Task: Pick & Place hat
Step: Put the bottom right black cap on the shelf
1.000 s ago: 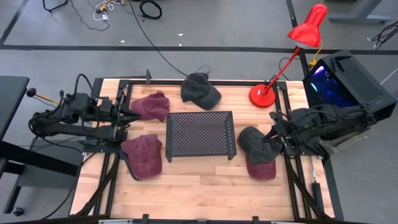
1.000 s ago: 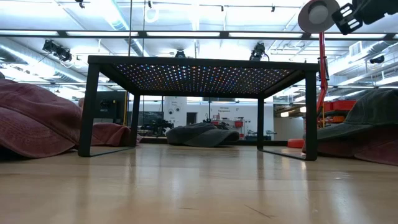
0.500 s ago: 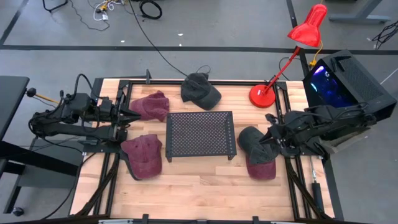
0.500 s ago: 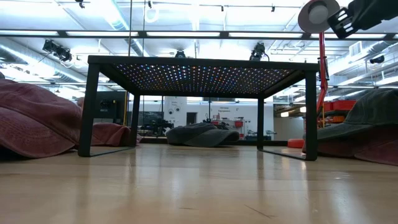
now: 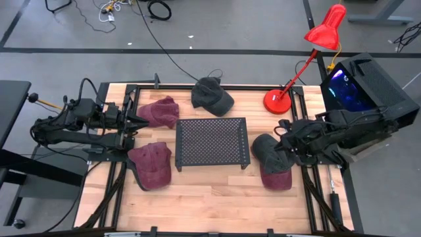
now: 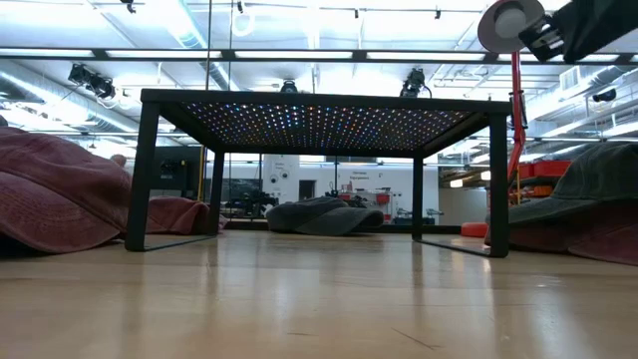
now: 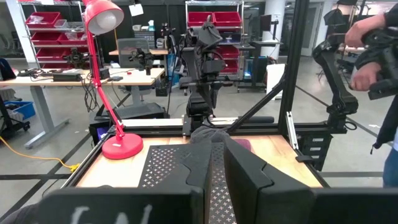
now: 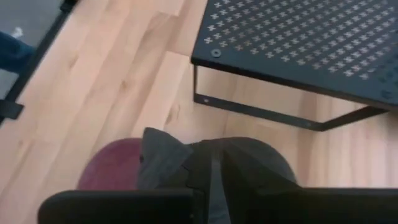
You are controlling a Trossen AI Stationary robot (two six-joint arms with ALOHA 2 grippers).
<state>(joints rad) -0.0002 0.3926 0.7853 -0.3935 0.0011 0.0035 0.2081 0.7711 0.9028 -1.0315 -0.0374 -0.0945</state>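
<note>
right gripper (image 5: 284, 146), jaws closed, hovers just above the grey hat (image 5: 266, 149).

Five hats on table. Two maroon hats (image 5: 158, 111) (image 5: 152, 165) lie left of the black mesh stand (image 5: 212, 141), one dark grey hat (image 5: 212, 96) behind it. Right of it, a grey hat (image 5: 268, 151) overlaps a maroon hat (image 5: 277, 179).

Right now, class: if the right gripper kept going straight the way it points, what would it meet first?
Probably the dark grey hat just ahead of the right gripper, lying partly on a maroon hat. How far above it the gripper sits is unclear.
</note>
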